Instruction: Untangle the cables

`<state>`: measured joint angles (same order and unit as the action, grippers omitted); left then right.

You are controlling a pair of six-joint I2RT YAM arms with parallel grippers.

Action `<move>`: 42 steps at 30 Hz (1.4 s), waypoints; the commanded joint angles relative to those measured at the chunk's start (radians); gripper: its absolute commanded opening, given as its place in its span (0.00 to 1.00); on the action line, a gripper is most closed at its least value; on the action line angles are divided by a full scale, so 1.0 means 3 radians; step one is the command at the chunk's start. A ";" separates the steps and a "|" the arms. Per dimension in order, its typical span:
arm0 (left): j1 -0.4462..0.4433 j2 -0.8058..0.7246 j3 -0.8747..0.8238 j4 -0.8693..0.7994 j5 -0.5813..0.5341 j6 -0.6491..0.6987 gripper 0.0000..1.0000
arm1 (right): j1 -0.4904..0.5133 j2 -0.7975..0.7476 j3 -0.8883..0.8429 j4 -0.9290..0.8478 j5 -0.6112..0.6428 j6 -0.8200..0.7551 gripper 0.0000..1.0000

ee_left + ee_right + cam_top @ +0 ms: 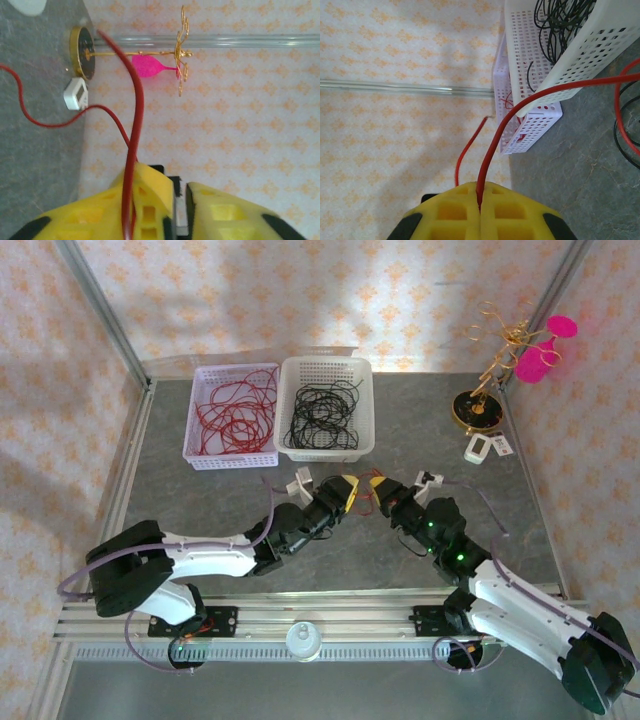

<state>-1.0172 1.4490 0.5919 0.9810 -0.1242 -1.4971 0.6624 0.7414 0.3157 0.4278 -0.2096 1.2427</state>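
A red cable (520, 107) rises out of my right gripper (480, 197), which is shut on it; the cable bends right toward the baskets. The same red cable (135, 100) runs across the outer face of one yellow finger (145, 200) of my left gripper (181, 200). That gripper's jaws stand a narrow gap apart with no cable between them. Both grippers meet tip to tip at mid table, left gripper (350, 490) and right gripper (380, 487). A thin black cable (618, 145) lies on the table beside a red loop.
A lavender basket (195, 445) of red cables and a white basket (367, 435) of black cables stand at the back. A gold jewellery stand (478, 405) with a pink ornament (540, 355) and a small white device (478, 448) sit at the back right.
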 commanded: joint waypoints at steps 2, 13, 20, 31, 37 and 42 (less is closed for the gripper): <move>0.0092 0.0074 0.0130 0.0231 -0.0127 0.0012 0.26 | 0.0022 -0.0069 -0.0019 0.0155 -0.0065 0.0023 0.00; 0.0107 0.0051 0.0337 0.0335 0.0023 0.0981 0.00 | 0.0020 -0.0004 -0.0232 0.0589 -0.0099 0.0395 0.39; 0.0100 -0.0184 0.0672 -0.0402 0.0703 0.1749 0.00 | 0.0016 0.0423 -0.0086 0.1237 -0.0449 0.0452 0.68; 0.0103 -0.0644 0.1348 -0.1448 0.1465 0.2783 0.00 | -0.0035 0.1017 0.0009 0.1558 -0.0394 0.0909 0.51; 0.0106 -0.0797 0.1545 -0.1678 0.1581 0.2966 0.00 | -0.0040 0.1182 0.0078 0.1566 -0.0271 0.0725 0.50; 0.0104 -0.0895 0.1739 -0.1971 0.1466 0.3171 0.00 | -0.0050 0.1194 0.0139 0.1191 -0.0087 0.0348 0.49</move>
<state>-0.9874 1.2171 1.0599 0.4511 0.3073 -0.6178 0.6567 1.1000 0.3382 0.8188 -0.2893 1.4216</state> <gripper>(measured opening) 0.046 0.491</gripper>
